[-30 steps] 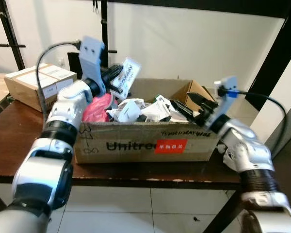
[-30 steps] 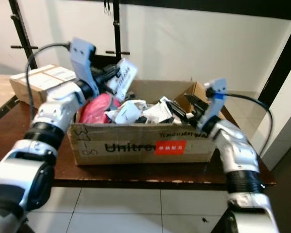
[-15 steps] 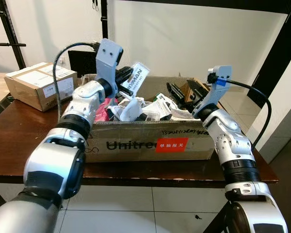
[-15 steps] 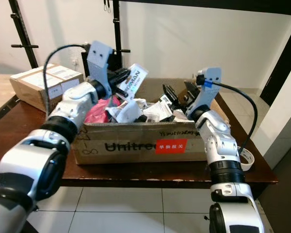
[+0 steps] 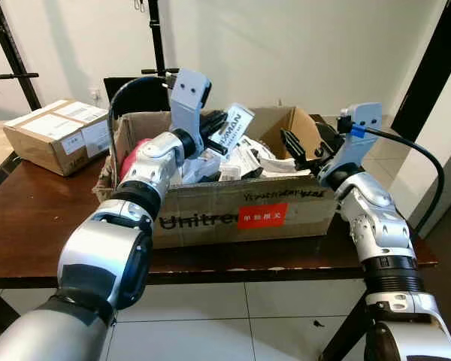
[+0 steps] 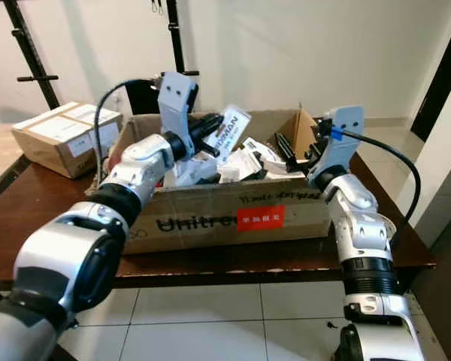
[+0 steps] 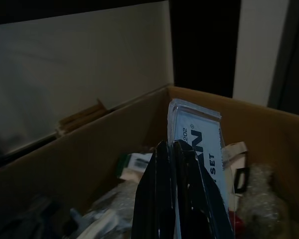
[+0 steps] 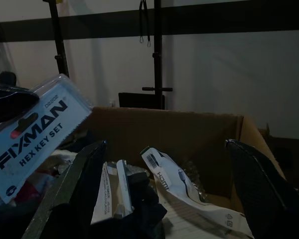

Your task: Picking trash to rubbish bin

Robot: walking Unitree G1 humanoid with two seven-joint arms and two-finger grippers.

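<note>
Packaging, a Fixman hex key set [image 5: 233, 128], hangs pinched in the left gripper [image 5: 214, 135] above the cardboard box [image 5: 233, 218] at frame centre, ready for release; right gripper [image 5: 304, 150] spread wide alongside.

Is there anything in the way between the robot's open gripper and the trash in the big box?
Nothing visible blocks it. The right gripper hangs open just above the white packets piled in the cardboard box, with only air between. The left gripper is shut on a hex key set package above the pile.
</note>
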